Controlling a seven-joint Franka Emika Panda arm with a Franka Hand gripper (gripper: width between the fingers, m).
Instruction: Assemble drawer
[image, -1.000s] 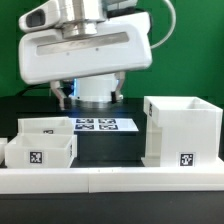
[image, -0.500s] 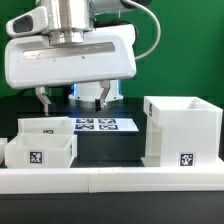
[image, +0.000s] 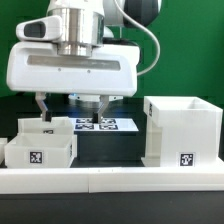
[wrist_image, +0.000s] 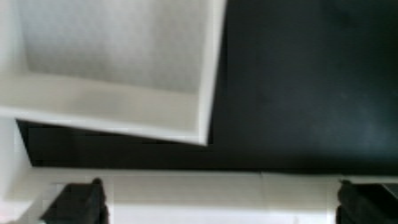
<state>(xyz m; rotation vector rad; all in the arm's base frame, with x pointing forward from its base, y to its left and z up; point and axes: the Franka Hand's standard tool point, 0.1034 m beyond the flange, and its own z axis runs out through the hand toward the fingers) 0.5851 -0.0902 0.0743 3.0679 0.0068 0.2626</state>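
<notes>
The drawer lies in loose white parts. The tall boxy housing (image: 182, 132) stands at the exterior view's right, its tag facing front. Two shallow trays sit at the left, the front tray (image: 38, 153) with a tag and the back tray (image: 47, 127) close behind it. My gripper (image: 72, 106) is open and empty, hanging well above the front tray's front edge, near the border rail. In the wrist view a tilted white tray (wrist_image: 111, 70) shows beyond my gripper (wrist_image: 221, 203). A white surface that I cannot identify lies between the dark fingertips (wrist_image: 75, 202).
The marker board (image: 101, 125) lies flat on the black table behind the trays. A long white border rail (image: 110, 181) runs along the front edge. A strip of bare black table (image: 108, 148) lies between the trays and the housing.
My gripper has moved toward the exterior view's left and come lower, to above the front tray's front edge, near the border rail. The jaws stay open. The parts have not moved.
</notes>
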